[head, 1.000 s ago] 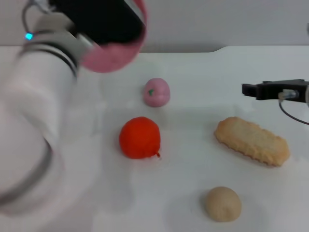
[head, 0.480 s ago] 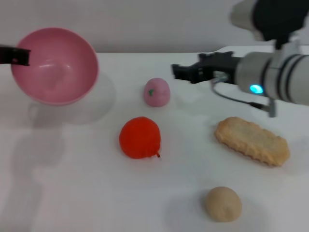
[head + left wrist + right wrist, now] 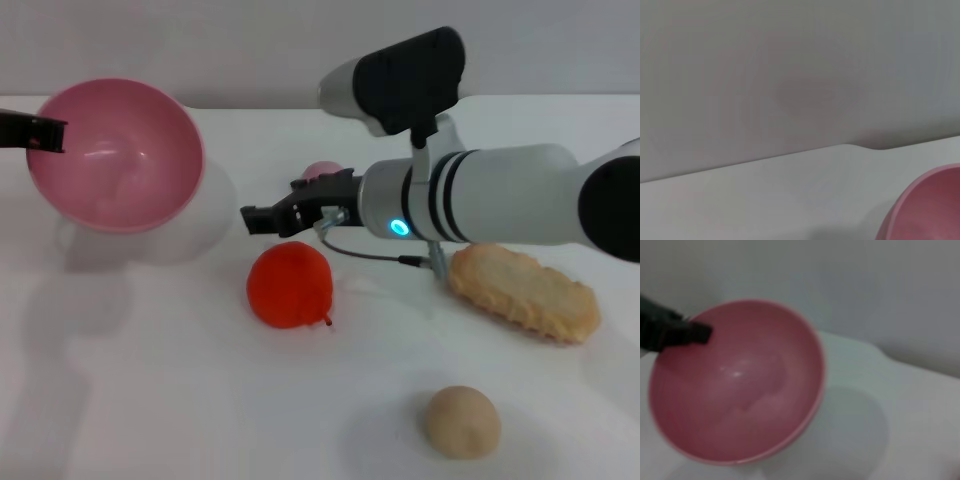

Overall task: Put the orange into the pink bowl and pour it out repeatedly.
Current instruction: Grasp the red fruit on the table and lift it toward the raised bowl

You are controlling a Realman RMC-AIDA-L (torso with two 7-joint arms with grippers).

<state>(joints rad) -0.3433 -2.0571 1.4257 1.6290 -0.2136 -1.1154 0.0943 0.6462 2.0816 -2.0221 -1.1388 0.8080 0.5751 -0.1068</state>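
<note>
The orange (image 3: 289,284) lies on the white table (image 3: 180,400) at the middle. The pink bowl (image 3: 115,155) is held off the table at the far left, tilted so its empty inside faces me. My left gripper (image 3: 45,133) is shut on its left rim. My right gripper (image 3: 262,215) hangs just above and behind the orange, apart from it. The right wrist view shows the empty bowl (image 3: 735,385) with the left gripper (image 3: 695,332) on its rim. The left wrist view shows only an edge of the bowl (image 3: 927,210).
A small pale pink fruit (image 3: 318,170) is mostly hidden behind my right gripper. A long bread piece (image 3: 523,290) lies at the right under my right arm. A beige ball (image 3: 460,422) sits at the front right. A grey wall stands behind the table.
My right arm has swung from the right side to the middle, reaching over the orange. My left arm has carried the bowl out to the left. The orange has not moved.
</note>
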